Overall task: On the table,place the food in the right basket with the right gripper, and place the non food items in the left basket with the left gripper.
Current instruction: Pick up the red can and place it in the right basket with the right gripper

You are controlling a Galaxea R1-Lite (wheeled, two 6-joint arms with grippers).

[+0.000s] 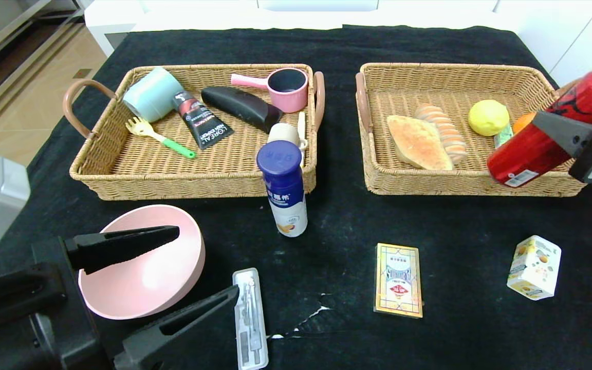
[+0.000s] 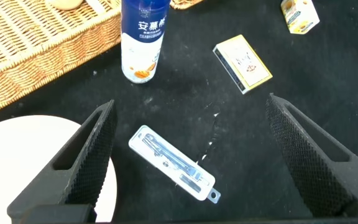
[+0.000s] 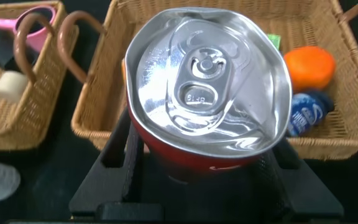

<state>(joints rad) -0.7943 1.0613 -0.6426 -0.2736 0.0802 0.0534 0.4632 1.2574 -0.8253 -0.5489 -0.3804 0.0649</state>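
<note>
My right gripper (image 1: 550,144) is shut on a red drink can (image 1: 542,141), tilted above the front right corner of the right basket (image 1: 470,184). The can's silver top (image 3: 207,93) fills the right wrist view, above that basket's front rim (image 3: 104,134). My left gripper (image 1: 204,263) hangs open at the near left, one finger over the pink bowl (image 1: 142,280), the other beside a clear plastic case (image 1: 250,318). Between the open fingers, the left wrist view shows the case (image 2: 173,163) lying flat. The left basket (image 1: 193,185) stands behind them.
On the black cloth stand a blue-capped yogurt bottle (image 1: 284,190), a yellow card box (image 1: 399,280) and a small drink carton (image 1: 534,267). Bread (image 1: 418,143), a lemon (image 1: 488,117) and an orange (image 1: 522,122) lie in the right basket. A cup, tube, fork and pink pot fill the left basket.
</note>
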